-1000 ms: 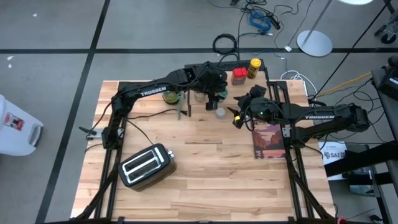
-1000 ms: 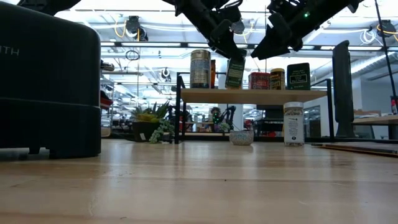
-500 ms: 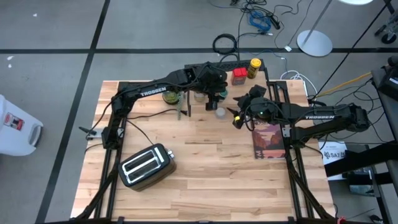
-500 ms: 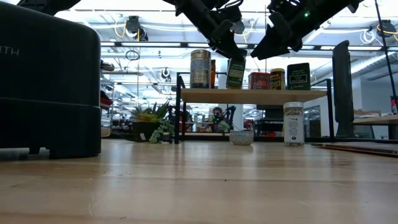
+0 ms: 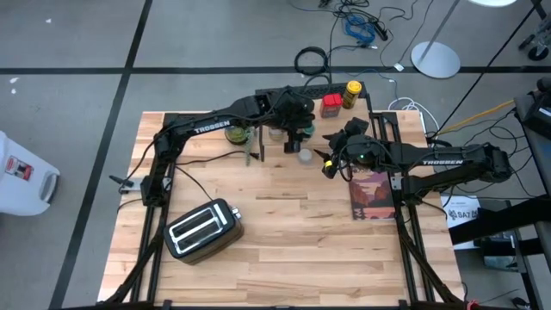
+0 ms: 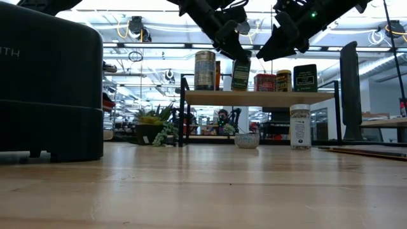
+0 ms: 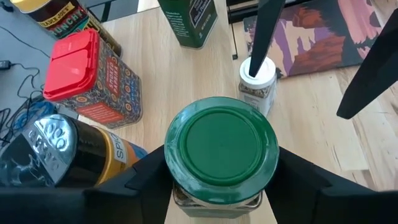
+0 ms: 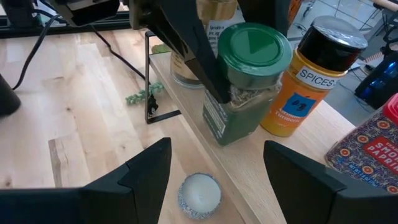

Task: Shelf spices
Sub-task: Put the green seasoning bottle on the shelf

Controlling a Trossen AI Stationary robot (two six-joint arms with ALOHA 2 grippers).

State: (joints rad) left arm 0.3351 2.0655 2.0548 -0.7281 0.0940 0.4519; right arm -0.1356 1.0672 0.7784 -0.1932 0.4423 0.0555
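Your left end effector [image 7: 217, 186] clamps the green-lidded glass jar [image 7: 222, 152] on the light wood shelf [image 6: 261, 97], crowded by the black-lidded turmeric jar; right end effector [image 8: 211, 180] hangs open nearby.

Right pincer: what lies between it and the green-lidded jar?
Only a small white cup, down on the table in front of the jar. The right wrist view shows it; the right pincer hangs above.
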